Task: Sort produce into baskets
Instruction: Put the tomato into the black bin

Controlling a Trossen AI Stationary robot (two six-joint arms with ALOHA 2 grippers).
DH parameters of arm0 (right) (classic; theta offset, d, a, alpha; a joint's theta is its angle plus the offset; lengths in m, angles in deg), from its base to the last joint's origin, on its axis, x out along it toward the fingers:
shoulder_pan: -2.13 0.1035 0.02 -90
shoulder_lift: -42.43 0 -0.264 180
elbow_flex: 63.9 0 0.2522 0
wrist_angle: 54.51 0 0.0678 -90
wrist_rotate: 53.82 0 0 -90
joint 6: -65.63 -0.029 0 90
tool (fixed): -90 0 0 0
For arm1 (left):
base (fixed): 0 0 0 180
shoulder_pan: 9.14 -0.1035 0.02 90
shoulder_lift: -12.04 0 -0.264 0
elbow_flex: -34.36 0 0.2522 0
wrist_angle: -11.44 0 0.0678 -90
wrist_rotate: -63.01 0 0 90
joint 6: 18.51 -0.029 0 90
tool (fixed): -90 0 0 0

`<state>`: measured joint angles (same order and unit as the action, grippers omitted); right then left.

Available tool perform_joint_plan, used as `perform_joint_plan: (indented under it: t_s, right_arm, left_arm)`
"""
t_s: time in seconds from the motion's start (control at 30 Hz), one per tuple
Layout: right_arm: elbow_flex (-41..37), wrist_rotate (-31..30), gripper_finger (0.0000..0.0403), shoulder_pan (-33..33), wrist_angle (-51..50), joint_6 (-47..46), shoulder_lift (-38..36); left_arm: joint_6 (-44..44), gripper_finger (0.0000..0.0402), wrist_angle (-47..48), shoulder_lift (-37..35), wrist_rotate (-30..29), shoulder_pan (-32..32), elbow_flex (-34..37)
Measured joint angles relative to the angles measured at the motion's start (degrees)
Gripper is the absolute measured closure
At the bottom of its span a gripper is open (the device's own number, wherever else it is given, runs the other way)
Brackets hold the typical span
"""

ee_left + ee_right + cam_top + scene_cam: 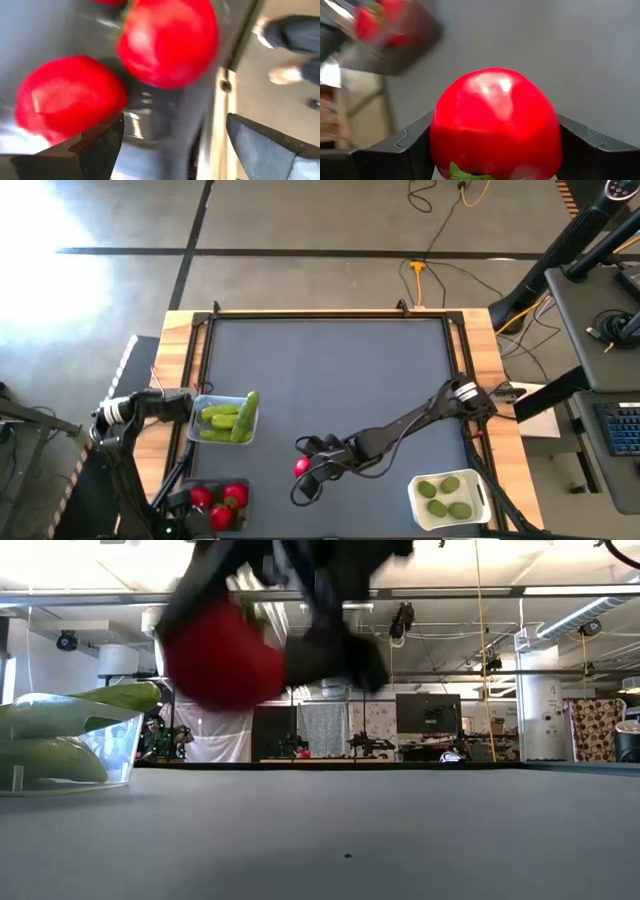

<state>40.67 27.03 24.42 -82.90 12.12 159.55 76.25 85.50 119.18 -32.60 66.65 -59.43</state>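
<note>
My right gripper hangs over the mat left of centre, shut on a red tomato with a green top. In the low view the tomato is well above the mat. The dark-tinted basket at the near left holds three red tomatoes, resting on its floor. My left gripper points down over that basket's left edge. It is open, with nothing between its fingers, and two tomatoes lie just beyond them. My right gripper pinches the tomato's round sides between its two fingers. The green top faces back toward the wrist. The fingers slant down from the table's right side. The tomato is lifted clear of the mat.
A clear basket of light-green cucumbers stands at the left edge; one cucumber leans on its rim. A white basket with limes stands near right. The mat's middle and far part are free. A person's feet show beyond the table.
</note>
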Motion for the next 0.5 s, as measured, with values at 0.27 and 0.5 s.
perform_joint_plan:
  t_s: [0.27, 0.5]
  right_arm:
    - [0.0, 0.0, 0.0106, -0.3, 0.4, 1.8, 5.4]
    - [0.1, 0.1, 0.0087, -0.5, 1.1, 4.3, 6.6]
  left_arm:
    - [2.1, 0.0070, 23.4, 3.4, -8.5, -0.7, -12.3]
    - [4.7, 0.0070, 29.7, 2.7, -25.6, -1.6, -20.3]
